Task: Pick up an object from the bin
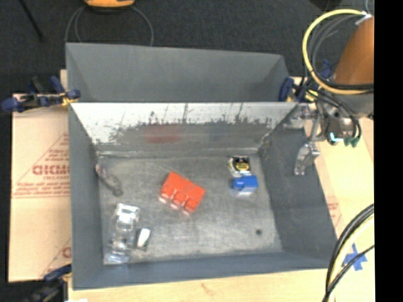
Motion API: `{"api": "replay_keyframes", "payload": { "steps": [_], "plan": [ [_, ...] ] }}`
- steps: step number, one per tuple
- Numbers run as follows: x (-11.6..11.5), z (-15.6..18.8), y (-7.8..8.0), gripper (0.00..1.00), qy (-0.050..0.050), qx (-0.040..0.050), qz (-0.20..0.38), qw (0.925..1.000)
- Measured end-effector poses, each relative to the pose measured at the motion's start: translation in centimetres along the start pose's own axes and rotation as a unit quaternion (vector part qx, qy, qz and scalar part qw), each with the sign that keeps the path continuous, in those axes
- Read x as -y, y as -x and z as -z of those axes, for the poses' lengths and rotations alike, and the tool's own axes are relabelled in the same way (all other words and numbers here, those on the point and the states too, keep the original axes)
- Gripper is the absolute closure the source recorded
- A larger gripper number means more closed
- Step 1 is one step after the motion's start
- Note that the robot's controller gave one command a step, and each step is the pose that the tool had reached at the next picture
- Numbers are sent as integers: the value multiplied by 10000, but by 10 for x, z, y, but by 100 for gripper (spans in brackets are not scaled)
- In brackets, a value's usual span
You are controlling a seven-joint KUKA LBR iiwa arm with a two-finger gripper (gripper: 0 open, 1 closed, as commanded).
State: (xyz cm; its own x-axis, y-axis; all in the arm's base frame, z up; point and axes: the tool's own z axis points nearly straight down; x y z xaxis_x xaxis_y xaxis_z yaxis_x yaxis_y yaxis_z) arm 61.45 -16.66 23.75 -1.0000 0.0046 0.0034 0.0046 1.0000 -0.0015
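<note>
Gripper (pixel 303 162), grip unclear, hangs over right bin wall (pixel 296 200); blue block (pixel 244 184) nearest, orange brick (pixel 182 192) beyond.

the gripper (pixel 303 162) hung above the right sloping wall of the grey bin (pixel 182 123), toward its far right corner and apart from the things on the floor. nearest it lay a small blue piece (pixel 244 184), with a yellow-and-black piece (pixel 240 165) touching its far side. an orange ridged block (pixel 182 192) lay near the floor's middle. a clear plastic piece (pixel 126 230) sat by the near left corner, and a thin dark curved bit (pixel 108 176) lay by the left wall.

tool (pixel 304 161) pointing down (arm (pixel 356 49) at right)
</note>
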Motion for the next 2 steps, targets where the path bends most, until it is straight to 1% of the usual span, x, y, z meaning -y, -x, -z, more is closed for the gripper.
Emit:
{"api": "replay_keyframes", "payload": {
  "steps": [1, 2],
  "plan": [
    [-38, -154, 26, 0, -12, 64, 231, 9997],
    [-69, -135, 26, 0, -5, 62, 353, 9994]
  ]
}}
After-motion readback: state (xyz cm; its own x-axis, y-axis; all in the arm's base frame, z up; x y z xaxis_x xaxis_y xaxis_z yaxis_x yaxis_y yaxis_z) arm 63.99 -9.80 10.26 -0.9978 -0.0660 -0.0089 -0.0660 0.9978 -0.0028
